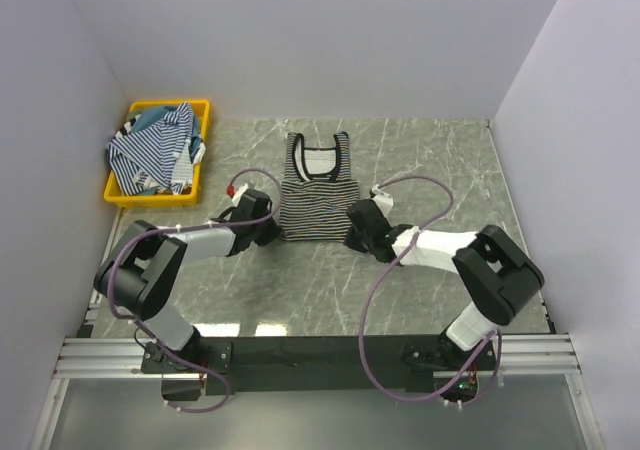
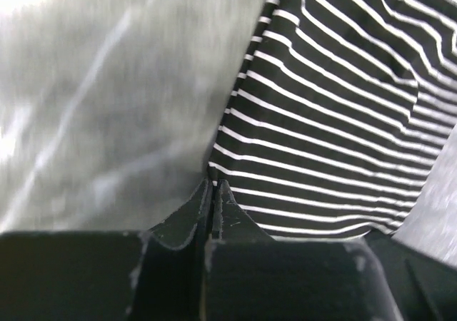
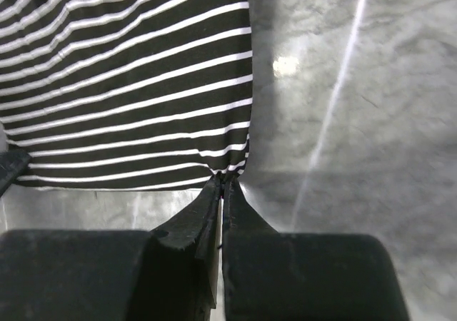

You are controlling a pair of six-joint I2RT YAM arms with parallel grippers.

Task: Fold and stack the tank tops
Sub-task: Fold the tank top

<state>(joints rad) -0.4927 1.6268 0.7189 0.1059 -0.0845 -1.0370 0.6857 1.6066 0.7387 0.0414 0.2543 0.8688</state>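
Observation:
A black tank top with thin white stripes lies flat on the marble table, neck towards the far wall. My left gripper is shut on its near left hem corner. At the near right hem corner my right gripper is shut too, with the cloth puckered between its tips. More tank tops, blue-and-white striped and teal, are heaped in the yellow bin.
The yellow bin stands at the far left, against the left wall. Walls enclose the table on the left, far and right sides. Purple cables loop over the table beside the right arm.

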